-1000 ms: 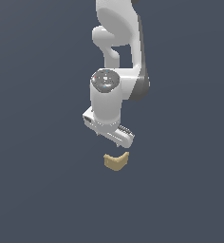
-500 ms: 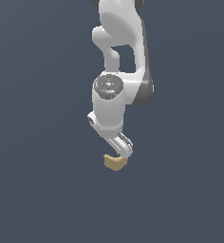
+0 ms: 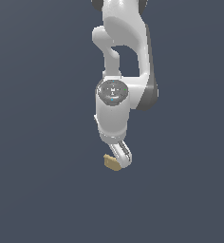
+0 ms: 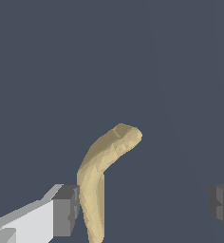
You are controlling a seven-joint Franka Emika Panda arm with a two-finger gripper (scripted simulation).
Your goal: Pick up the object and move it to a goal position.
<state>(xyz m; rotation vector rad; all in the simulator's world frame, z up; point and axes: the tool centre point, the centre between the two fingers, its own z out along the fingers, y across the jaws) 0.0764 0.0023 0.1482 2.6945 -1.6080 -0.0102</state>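
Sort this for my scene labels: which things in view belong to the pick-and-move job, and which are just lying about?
Part of the job:
- tan curved object
- gripper, fingers spread wide, one beside the object

Lying about:
- nothing else shows; only a plain dark background in both views

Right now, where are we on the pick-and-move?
Done: the gripper is down at the tan object.
In hand: fingers are wide apart; one pad sits beside the object, the other well clear. No grasp.
Left: close, lift, carry to goal; no goal marker visible.
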